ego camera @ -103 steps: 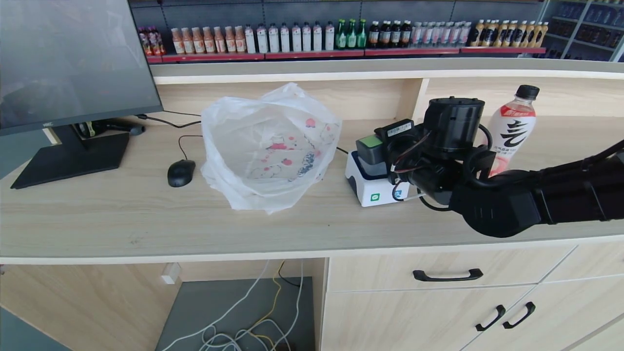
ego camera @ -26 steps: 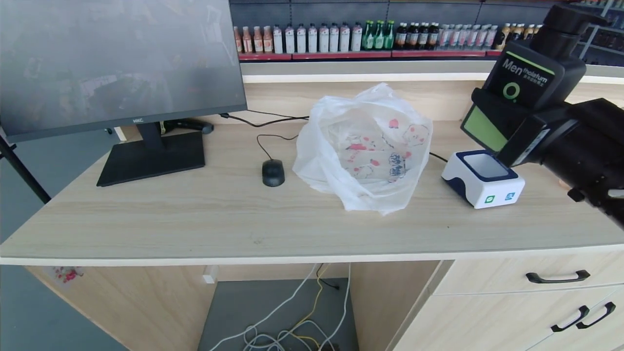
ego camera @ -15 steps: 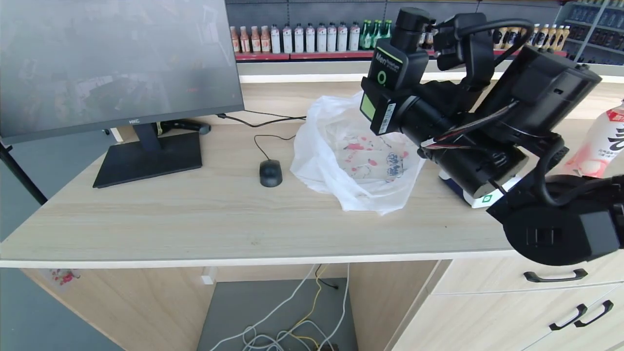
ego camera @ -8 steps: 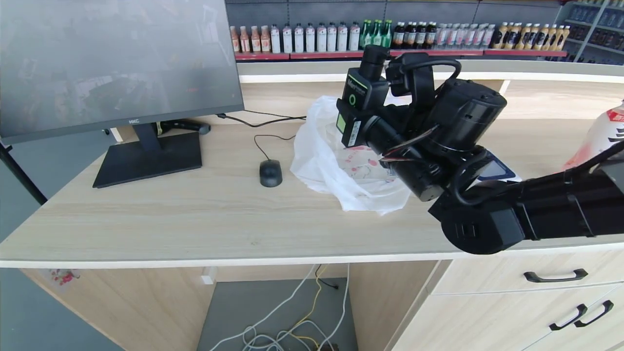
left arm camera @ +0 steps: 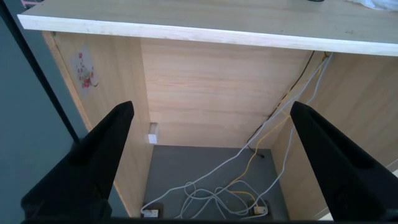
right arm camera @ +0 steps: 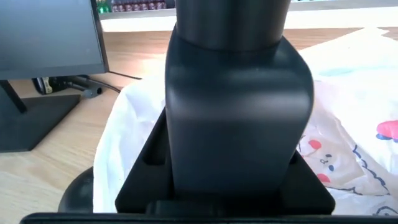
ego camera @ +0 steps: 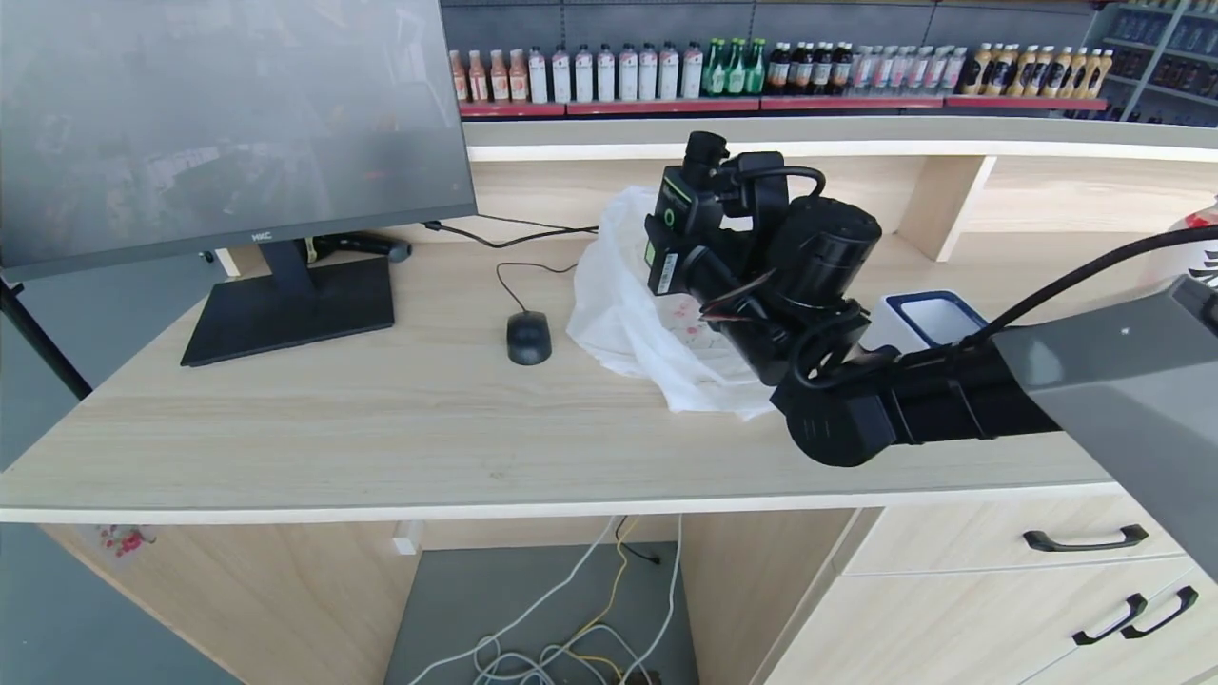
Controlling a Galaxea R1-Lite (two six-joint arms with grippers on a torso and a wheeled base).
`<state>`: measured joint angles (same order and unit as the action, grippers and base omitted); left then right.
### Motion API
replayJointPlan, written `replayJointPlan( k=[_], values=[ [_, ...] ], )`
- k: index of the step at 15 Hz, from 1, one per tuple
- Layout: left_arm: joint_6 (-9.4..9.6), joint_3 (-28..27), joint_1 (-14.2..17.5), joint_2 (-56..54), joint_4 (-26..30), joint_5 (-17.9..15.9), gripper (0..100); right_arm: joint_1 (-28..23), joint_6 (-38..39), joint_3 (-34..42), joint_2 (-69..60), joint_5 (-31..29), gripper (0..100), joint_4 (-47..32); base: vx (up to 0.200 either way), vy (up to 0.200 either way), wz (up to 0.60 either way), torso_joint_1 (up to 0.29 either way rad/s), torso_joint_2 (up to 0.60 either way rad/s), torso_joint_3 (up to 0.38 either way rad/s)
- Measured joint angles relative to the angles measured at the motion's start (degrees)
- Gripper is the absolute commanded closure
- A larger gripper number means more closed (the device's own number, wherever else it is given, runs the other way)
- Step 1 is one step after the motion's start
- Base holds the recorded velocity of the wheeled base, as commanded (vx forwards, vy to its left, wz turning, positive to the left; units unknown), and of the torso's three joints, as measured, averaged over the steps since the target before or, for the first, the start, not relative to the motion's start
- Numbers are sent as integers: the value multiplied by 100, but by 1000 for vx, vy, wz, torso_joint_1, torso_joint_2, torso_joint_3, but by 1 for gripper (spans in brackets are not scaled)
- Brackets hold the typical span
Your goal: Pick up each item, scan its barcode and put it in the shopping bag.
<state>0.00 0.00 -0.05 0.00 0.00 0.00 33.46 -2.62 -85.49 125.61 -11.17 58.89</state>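
Note:
A black bottle (ego camera: 674,221) with a green label is held at the open mouth of the white plastic shopping bag (ego camera: 618,314). My right gripper (ego camera: 702,255) is shut on it, and the arm comes in from the right across the counter. In the right wrist view the black bottle (right arm camera: 236,118) stands close in front, with the shopping bag (right arm camera: 348,124) spread behind it. The white and blue scanner (ego camera: 928,319) sits right of the bag. A pink drink bottle (ego camera: 1207,249) stands at the far right edge. My left gripper (left arm camera: 211,168) hangs open in front of the counter's edge, holding nothing.
A monitor (ego camera: 228,124) on a black stand occupies the counter's left, with a black mouse (ego camera: 528,338) between it and the bag. A raised back ledge (ego camera: 856,143) runs behind. Drawers (ego camera: 1085,542) sit below right; cables (left arm camera: 217,193) lie in the open bay.
My right arm carried the black bottle from above the scanner leftward to the bag's mouth. The head view also shifted after the oldest frame.

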Motion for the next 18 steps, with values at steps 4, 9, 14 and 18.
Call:
replayJointPlan(
  k=[4,9,14,18],
  values=[
    [0,0,0,0,0,0,0,-87,-5,-453,394,-11,100,-13,0,0,0,0,0,0],
    [0,0,0,0,0,0,0,-72,-66,-670,750,-46,100,-13,0,0,0,0,0,0],
    [0,0,5,2,0,0,0,-61,-189,-675,940,-141,100,-7,0,0,0,0,0,0],
    [0,0,0,0,0,0,0,-28,-165,-660,1061,-396,100,6,0,0,0,0,0,0]
  ],
)
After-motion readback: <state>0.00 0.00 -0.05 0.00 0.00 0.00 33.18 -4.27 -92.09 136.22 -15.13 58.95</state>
